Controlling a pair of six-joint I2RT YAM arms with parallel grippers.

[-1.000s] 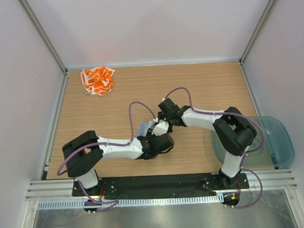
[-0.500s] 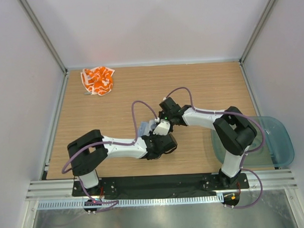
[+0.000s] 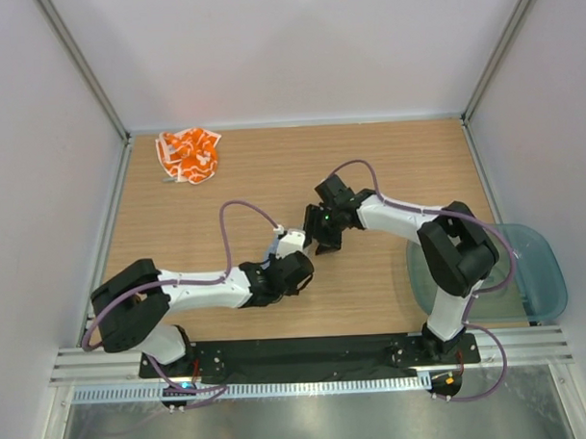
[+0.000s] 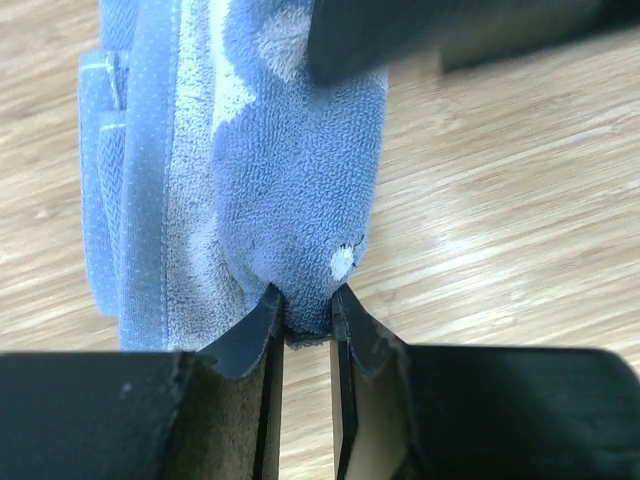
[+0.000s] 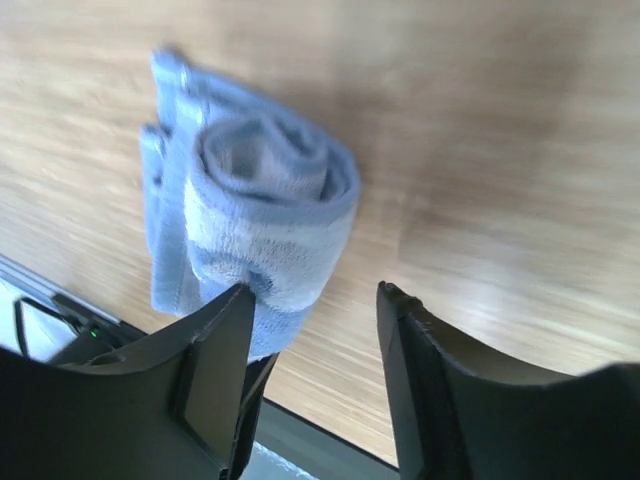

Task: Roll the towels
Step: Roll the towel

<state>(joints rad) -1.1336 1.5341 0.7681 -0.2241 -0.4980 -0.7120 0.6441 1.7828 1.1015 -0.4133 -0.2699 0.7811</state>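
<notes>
Pinching: left gripper, jaws narrow, clamped on a fold at the edge of the blue towel. Blue towel: rolled, lying near the middle of the table. Right gripper: jaws apart, holding nothing, one finger just beside the roll. Orange towel: crumpled, table's far-left corner. Tray: on the table's near-right corner, reaching over the right edge.

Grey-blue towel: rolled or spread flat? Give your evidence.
Rolled: the grey-blue towel shows a spiral coil at its end in the right wrist view; the left gripper pinches its edge.
</notes>
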